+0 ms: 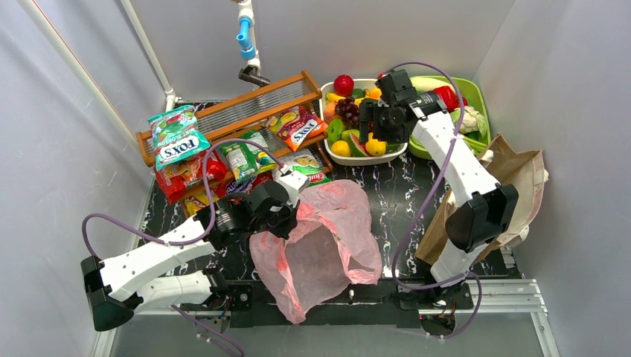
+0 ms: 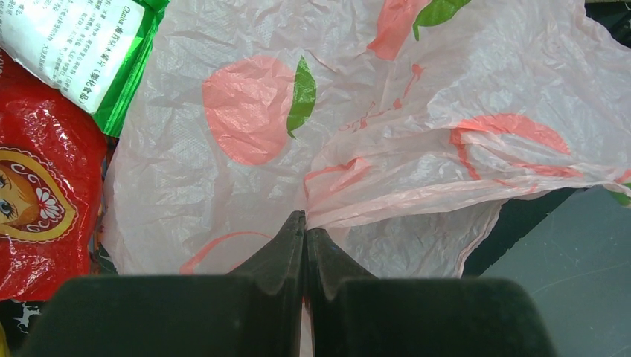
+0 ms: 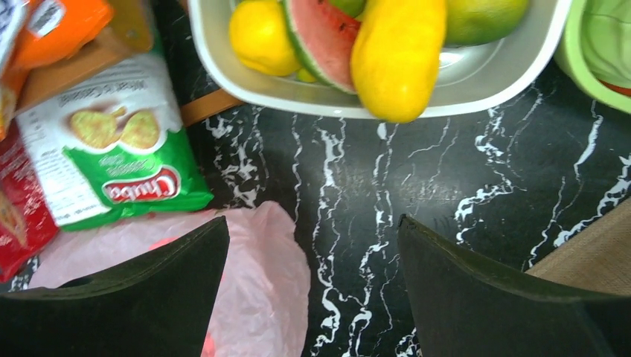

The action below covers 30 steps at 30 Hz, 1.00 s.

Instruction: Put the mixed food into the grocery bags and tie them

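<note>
The pink peach-printed grocery bag (image 1: 327, 238) lies open at the table's near middle. My left gripper (image 1: 285, 227) is shut on its rim; in the left wrist view the fingertips (image 2: 306, 223) pinch a fold of the pink bag (image 2: 245, 119). My right gripper (image 1: 370, 134) hangs open just in front of the white basket (image 1: 387, 158), nothing between its jaws (image 3: 312, 223), bare marble below. The basket holds toy fruit: a watermelon slice (image 3: 320, 37), a long yellow piece (image 3: 398, 52), purple grapes (image 1: 347, 108). Snack packets (image 1: 178, 137) lie at the left. The brown paper bag (image 1: 521, 178) stands right.
A wooden rack (image 1: 245, 111) carries the packets at the back left. A green tray (image 1: 476, 130) with vegetables sits behind the paper bag. A green Chuba packet (image 3: 111, 149) lies beside the pink bag's corner (image 3: 260, 282). White walls close in at the left, back and right.
</note>
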Tool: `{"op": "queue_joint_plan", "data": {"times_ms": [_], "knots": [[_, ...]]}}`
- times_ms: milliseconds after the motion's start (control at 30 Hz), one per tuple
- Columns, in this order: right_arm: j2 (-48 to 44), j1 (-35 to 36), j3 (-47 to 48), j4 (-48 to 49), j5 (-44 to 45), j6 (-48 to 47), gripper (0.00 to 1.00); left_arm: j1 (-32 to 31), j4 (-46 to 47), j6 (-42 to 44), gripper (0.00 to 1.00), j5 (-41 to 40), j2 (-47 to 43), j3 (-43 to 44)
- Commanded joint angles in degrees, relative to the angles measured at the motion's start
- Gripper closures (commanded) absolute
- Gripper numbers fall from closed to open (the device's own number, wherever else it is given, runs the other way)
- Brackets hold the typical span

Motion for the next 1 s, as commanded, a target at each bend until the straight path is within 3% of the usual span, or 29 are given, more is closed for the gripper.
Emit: {"op": "queue_joint_plan", "data": {"times_ms": [0,600,967], "knots": [[3.40,-2.50,3.45,-1.45,1.44,-1.68,0.09,0.69,0.65,0.56,1.00,1.10,-0.65,0.06],[17.83,-9.16,8.89,0.66,-6.50,0.31,0.07,0.83,0.24,1.09,1.00,-0.03,-0.26,0.25],[23.02,-9.81,11.19,1.14,-8.72,0.44,0.18,0.87,0.24,1.18,1.00,0.28,0.17,0.30]]}}
